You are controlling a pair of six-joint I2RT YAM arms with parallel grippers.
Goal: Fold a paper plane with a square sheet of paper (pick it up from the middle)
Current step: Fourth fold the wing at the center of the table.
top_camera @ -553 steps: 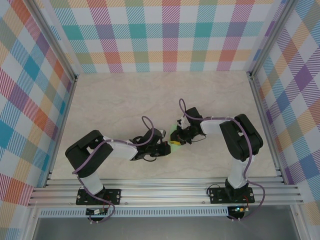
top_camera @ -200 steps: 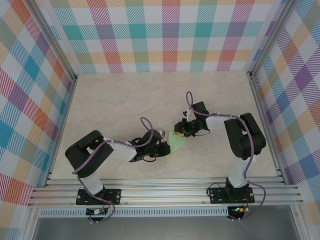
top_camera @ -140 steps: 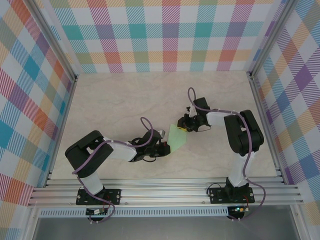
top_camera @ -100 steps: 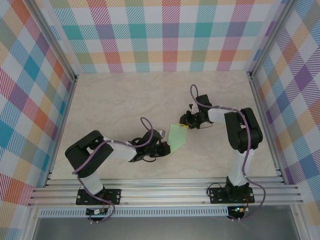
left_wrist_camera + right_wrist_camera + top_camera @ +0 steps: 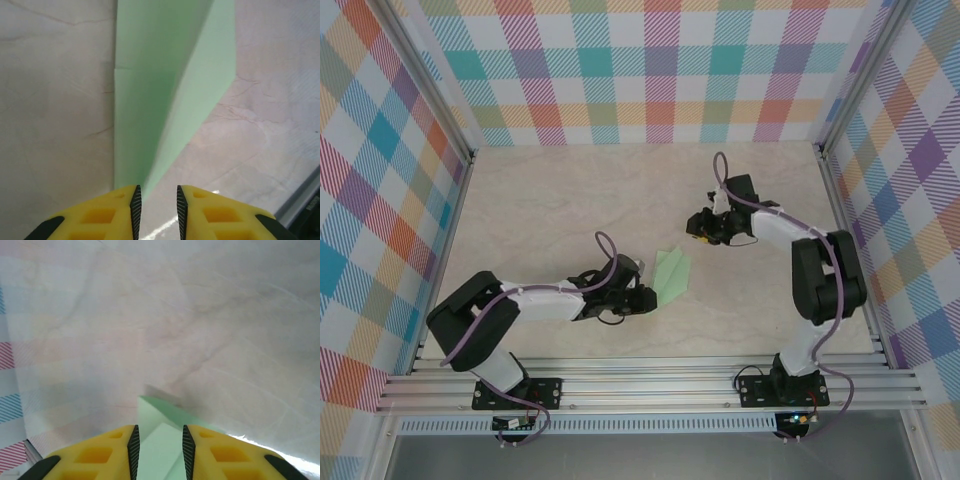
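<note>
Top external: a pale mint-green folded paper sheet lies on the beige marbled table, just beside the left gripper. The right gripper hangs apart from it. Left wrist: the jaws are narrowly parted, with the paper's near end at their tips. Right wrist: the jaws are slightly spread, and the paper lies ahead on the table.

Left wrist view: plane cut off by top edge, near end lost behind left gripper; grip unclear.
</note>
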